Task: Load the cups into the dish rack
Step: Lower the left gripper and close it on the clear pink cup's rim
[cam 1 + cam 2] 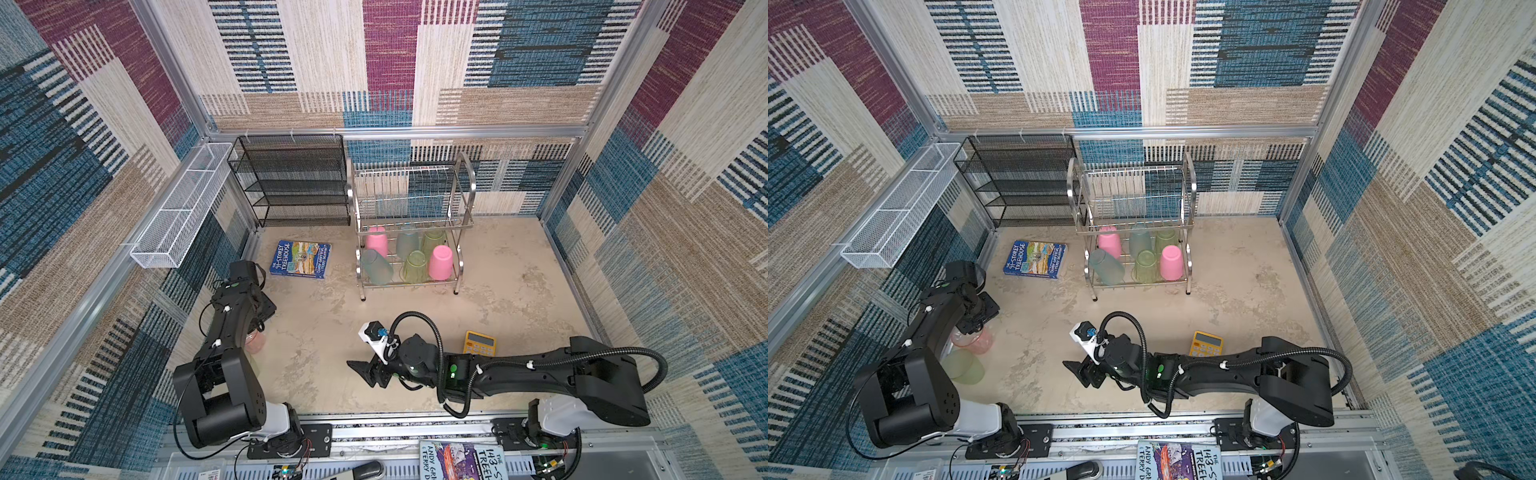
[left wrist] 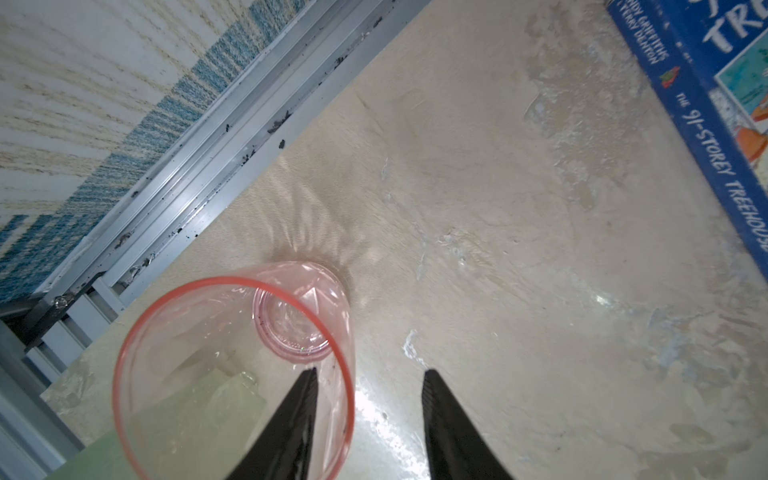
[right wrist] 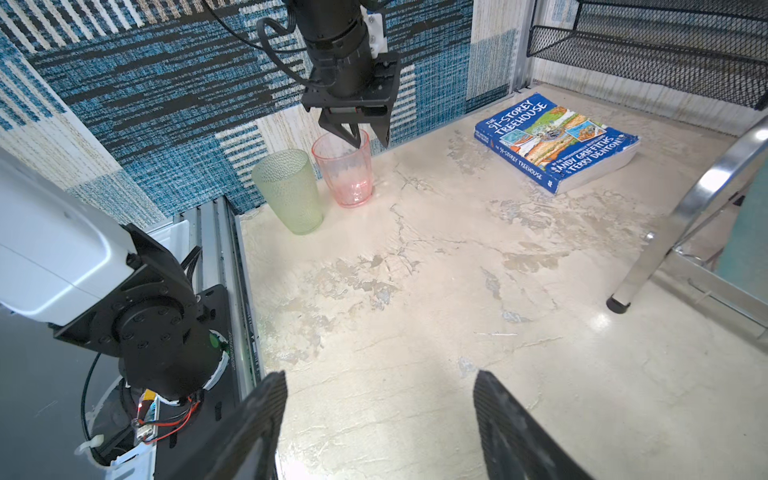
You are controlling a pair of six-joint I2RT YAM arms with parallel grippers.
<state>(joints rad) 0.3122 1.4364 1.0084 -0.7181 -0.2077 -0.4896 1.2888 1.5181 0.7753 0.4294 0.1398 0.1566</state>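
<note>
1. Black fingers point(image 2: 291, 415) of the left gripper point(image 2: 370, 371) stand partly apart astride the wall of the salmon cup point(image 3: 347, 178). One is inside the mouth and one outside, with a gap showing at the outer finger. Nothing is gripped yet.
2. That cup is found upright on the table point(image 1: 498, 291), well apart from the dish rack point(image 1: 409, 284), on its left-arm side. A green cup point(image 3: 289, 191) stands just beside it, farther from the rack.
3. A sound pinch is judged to need the fingers set lower on the wall and a gentle squeeze, since thin plastic may flex. A straight lift is advised so that the green cup is not knocked.
4. Wide and empty, the right gripper point(image 3: 380, 374) is held above bare table in front of the rack.
5. In the rack's lower tier six cups point(image 1: 440, 262) are seen upturned. The upper tier carries none.
6. Open table lies between the salmon cup and the rack. A book point(image 1: 301, 258) lies beside the rack's left corner and is to be cleared. The side wall point(image 3: 166, 104) runs close behind the cup.
</note>
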